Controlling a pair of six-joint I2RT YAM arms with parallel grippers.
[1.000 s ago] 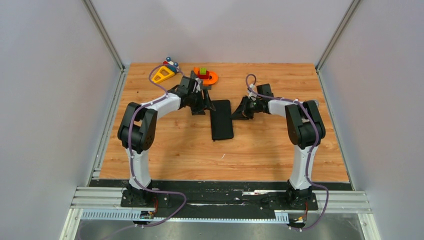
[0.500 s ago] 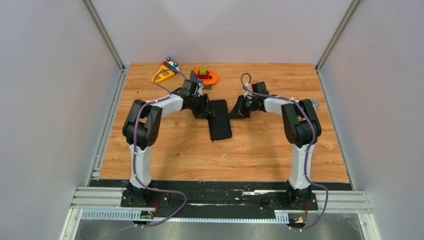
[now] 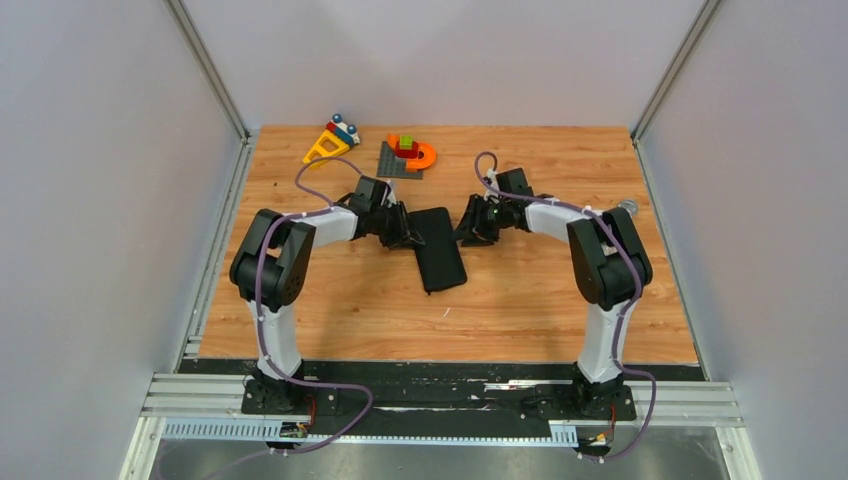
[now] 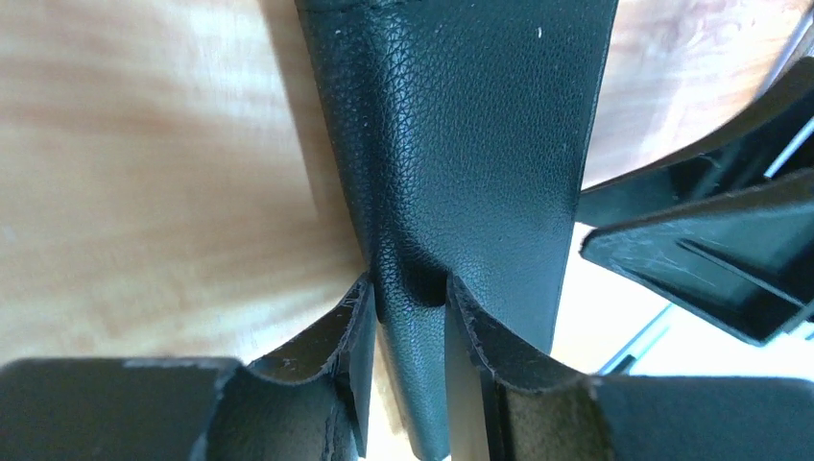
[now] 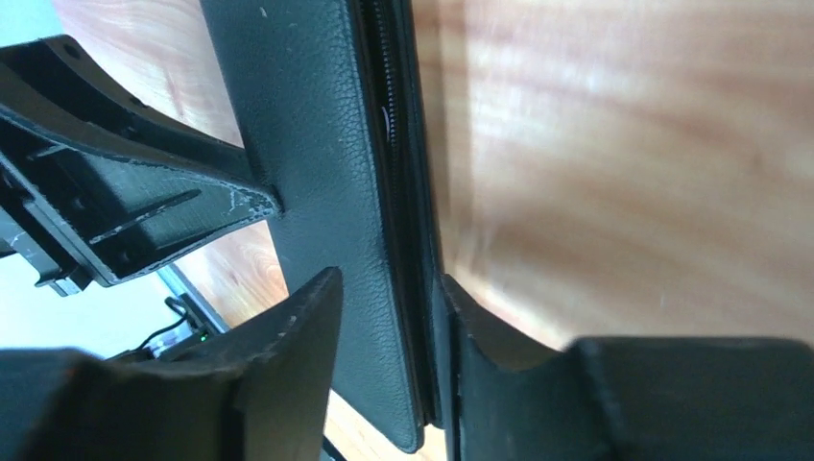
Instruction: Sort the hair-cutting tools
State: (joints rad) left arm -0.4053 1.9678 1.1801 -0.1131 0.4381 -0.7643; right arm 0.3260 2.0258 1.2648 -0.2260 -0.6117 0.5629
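Observation:
No scissors or comb show in any view. A black leather zip pouch (image 3: 440, 250) lies in the middle of the table, and also shows in the left wrist view (image 4: 480, 144) and the right wrist view (image 5: 317, 144). My left gripper (image 3: 408, 232) is shut on the pouch's far left edge, and its fingers dent the leather (image 4: 408, 288). My right gripper (image 3: 468, 228) is open around the far right, zippered edge with a finger on each side (image 5: 389, 288). Each wrist view shows the other gripper across the pouch.
Colourful toy blocks stand at the back: a yellow triangle (image 3: 326, 150), and an orange ring with red and green blocks (image 3: 412, 153) on a grey plate (image 3: 390, 162). A small silvery thing (image 3: 628, 207) lies by the right wall behind the right arm.
My left gripper has moved a little nearer, with the pouch between both grippers. The pouch has turned, so its far end now points left and its near end right.

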